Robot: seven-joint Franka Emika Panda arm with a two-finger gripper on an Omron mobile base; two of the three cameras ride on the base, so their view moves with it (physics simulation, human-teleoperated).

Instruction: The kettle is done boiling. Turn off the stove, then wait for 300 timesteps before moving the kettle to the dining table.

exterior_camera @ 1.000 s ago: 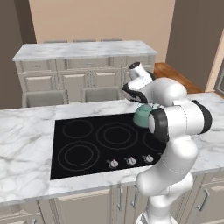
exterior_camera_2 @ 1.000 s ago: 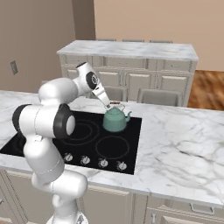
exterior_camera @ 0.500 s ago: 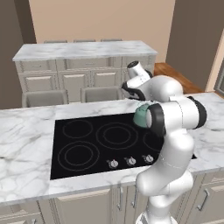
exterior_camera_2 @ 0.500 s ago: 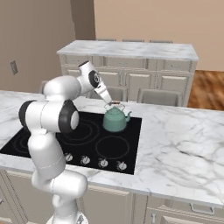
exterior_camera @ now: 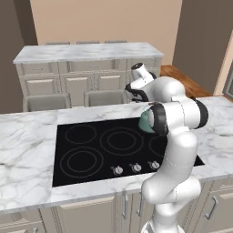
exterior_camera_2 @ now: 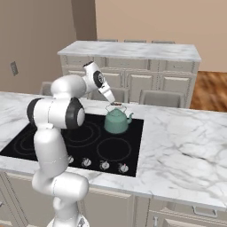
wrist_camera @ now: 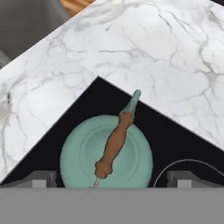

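The teal kettle (exterior_camera_2: 117, 122) stands on the back right burner of the black stove (exterior_camera: 91, 145). In the left base view the kettle (exterior_camera: 145, 122) is mostly hidden behind my arm. My gripper (exterior_camera_2: 116, 104) hovers just above the kettle's handle, open and holding nothing. From the hand view, the kettle (wrist_camera: 87, 153) lies straight below with its brown handle (wrist_camera: 114, 144) running between the two fingertips (wrist_camera: 41, 178), and my gripper (wrist_camera: 111, 179) is centred over it. Silver knobs (exterior_camera: 135, 167) line the stove's front edge. The dining table is out of view.
The stove sits in a marble island (exterior_camera_2: 186, 142) with bare marble to its right. Behind it stand grey chairs (exterior_camera: 105, 97) and a far marble-topped cabinet run (exterior_camera: 86, 52). Wooden floor (exterior_camera_2: 213, 88) shows at the back right.
The hand has crept slightly further over the kettle and the elbow has shifted a little. The jaws stay wide, and the kettle has not moved.
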